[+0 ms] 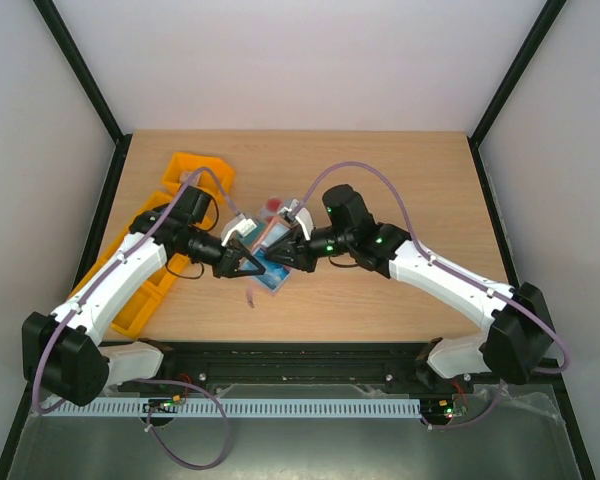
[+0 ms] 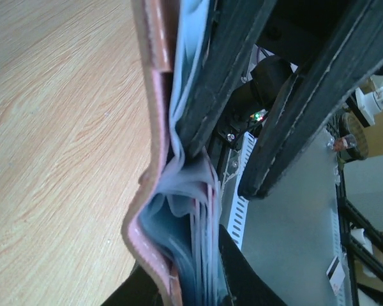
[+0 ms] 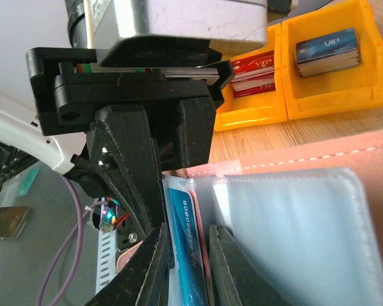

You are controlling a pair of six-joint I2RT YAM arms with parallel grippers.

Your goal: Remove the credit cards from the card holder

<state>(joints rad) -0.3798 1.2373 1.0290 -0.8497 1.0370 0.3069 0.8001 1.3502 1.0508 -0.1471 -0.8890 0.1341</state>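
The card holder [image 1: 267, 268] is salmon pink outside with clear sleeves inside, and it is held up off the table between both grippers. My left gripper [image 1: 248, 262] is shut on its folded edge [image 2: 154, 210]; its dark fingers [image 2: 239, 271] clamp the stacked sleeves. My right gripper [image 3: 189, 239] reaches into the holder from the other side. Its fingers [image 3: 150, 271] are part open around a blue credit card [image 3: 186, 255] with printed digits, which sits in the end sleeve. A pale card with a red round mark [image 1: 272, 207] shows in a sleeve at the holder's back end.
Orange plastic bins [image 1: 192, 175] stand along the table's left side under the left arm. Two of them [image 3: 325, 83] hold stacks of other cards. Bare wooden table [image 1: 400, 190] lies behind and to the right.
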